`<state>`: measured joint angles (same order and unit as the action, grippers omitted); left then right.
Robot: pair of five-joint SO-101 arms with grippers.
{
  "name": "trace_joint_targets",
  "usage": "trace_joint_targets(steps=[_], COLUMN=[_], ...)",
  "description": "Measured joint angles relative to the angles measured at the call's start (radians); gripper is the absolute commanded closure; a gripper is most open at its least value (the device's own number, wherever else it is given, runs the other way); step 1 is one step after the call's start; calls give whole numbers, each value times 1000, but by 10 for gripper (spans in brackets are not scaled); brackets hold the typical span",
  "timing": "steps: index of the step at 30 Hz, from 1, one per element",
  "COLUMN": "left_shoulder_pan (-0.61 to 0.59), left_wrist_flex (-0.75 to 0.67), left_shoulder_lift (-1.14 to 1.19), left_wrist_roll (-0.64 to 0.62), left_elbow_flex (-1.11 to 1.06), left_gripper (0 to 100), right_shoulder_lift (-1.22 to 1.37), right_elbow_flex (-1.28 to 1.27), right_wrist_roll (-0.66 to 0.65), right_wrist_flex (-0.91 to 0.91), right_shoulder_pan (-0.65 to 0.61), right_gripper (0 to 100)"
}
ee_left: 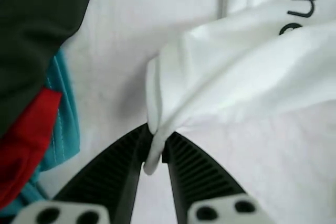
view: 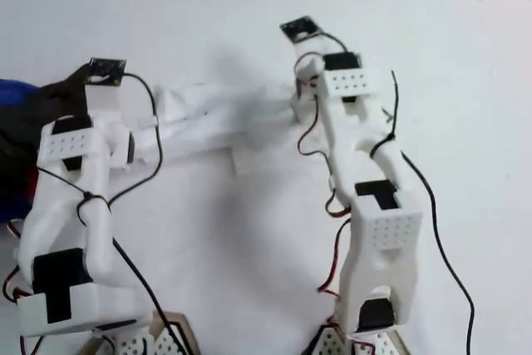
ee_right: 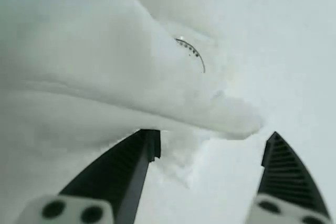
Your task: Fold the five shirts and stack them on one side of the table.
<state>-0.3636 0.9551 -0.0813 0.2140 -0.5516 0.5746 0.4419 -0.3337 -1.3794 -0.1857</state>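
Observation:
A crumpled white shirt [view: 216,118] lies stretched across the middle of the white table [view: 249,247], between the two arms. My left gripper [ee_left: 156,142] is shut on a folded edge of the white shirt [ee_left: 236,77], which carries dark print. The left arm [view: 75,147] stands at the shirt's left end. My right gripper [ee_right: 210,142] is open, its black fingers straddling a loose edge of the white shirt [ee_right: 94,66] without closing on it. The right arm [view: 349,81] stands at the shirt's right end.
A pile of other shirts [view: 17,122] sits at the table's left edge, close to the left arm: a dark shirt [ee_left: 37,24], a teal shirt [ee_left: 63,124] and a red shirt [ee_left: 26,145]. Cables trail from both arms near the front.

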Motion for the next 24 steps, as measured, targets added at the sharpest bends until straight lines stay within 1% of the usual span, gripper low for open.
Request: trace_joint_targets(steps=[4,10,14,18,24], left_shoulder_pan=[0,0,0,0,0], left_wrist_flex=[0,0,0,0,0], left_shoulder_lift=[0,0,0,0,0], left_wrist_roll=[0,0,0,0,0], left_elbow_flex=[0,0,0,0,0], left_gripper=[976,976,976,976,976], right_shoulder_lift=[5,8,8,20,152], right_elbow_flex=[49,51,52,52,55], right_wrist_roll=[0,0,0,0,0], right_wrist_flex=[-133,-186,-245,-206,-55], right_shoulder_pan=[18,12,-44,-106,-112], right_gripper=[690,695,757,755,753])
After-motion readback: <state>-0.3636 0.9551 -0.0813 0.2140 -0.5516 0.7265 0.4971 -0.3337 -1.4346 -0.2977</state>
